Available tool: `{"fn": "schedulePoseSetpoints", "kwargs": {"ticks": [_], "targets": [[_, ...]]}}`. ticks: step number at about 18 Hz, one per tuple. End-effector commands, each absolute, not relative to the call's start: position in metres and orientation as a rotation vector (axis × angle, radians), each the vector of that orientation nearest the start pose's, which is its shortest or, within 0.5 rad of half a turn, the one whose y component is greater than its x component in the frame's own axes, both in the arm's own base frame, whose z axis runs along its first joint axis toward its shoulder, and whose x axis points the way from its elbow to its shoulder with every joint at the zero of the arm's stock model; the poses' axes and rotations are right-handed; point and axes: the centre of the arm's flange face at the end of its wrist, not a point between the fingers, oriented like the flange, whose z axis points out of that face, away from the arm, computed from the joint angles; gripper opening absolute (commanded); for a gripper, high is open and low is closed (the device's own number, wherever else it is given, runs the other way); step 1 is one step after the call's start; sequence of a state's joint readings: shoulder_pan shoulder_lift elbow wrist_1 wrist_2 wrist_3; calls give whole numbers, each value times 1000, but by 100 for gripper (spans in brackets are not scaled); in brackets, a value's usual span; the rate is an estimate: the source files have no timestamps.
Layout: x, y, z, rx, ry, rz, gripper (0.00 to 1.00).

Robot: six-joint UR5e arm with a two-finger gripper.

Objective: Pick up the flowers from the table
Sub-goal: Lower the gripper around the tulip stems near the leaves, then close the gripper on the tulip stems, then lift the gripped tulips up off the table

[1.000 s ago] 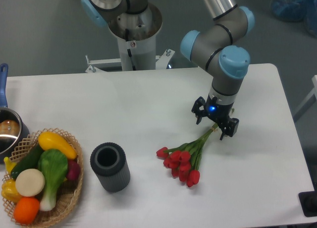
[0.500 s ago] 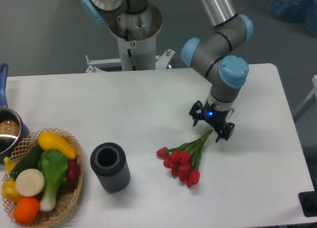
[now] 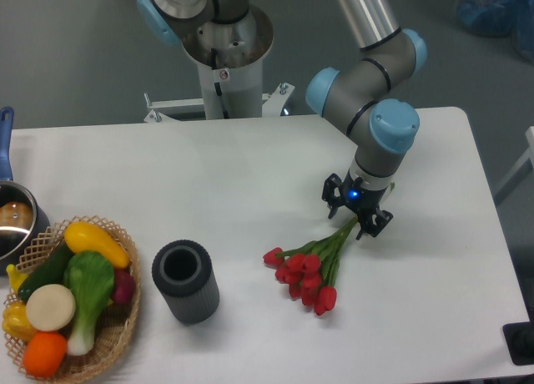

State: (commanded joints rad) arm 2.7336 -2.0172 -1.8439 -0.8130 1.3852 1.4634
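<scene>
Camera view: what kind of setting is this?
Probably a robot lab: a robot arm at a white table with staged props, flowers and a basket of toy vegetables.

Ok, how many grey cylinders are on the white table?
1. The dark grey ribbed cylinder stands upright on the white table, between the wicker basket of toy vegetables and the red tulip bunch. None seems hidden.

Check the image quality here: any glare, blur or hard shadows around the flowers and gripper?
Fixed camera: lighting is soft and even, with only faint shadows under the flowers and the grey cylinder; no glare on the white table; the gripper is sharp, its blue light visible.
</scene>
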Motion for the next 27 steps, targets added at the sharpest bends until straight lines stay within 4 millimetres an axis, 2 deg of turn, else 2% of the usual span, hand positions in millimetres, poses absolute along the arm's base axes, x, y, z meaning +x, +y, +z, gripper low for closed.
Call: {"fn": "schedulePoseSetpoints", "kwargs": {"ticks": [2, 4, 5, 9, 12, 15, 18, 24, 27], "targets": [[-478, 372, 193, -2917, 448, -11, 28], [-479, 372, 195, -2917, 443, -7, 12], [-479, 372, 195, -2919, 439, -7, 9], [-479, 373, 196, -2916, 437, -4, 8], [-482, 373, 205, -2909, 436, 17, 8], [-482, 375, 222, -2894, 438, 57, 9], [-478, 382, 244, -2794, 430, 66, 9], [-470, 392, 272, -2712, 430, 95, 9], [-464, 402, 305, -2586, 386, 92, 9]]}}
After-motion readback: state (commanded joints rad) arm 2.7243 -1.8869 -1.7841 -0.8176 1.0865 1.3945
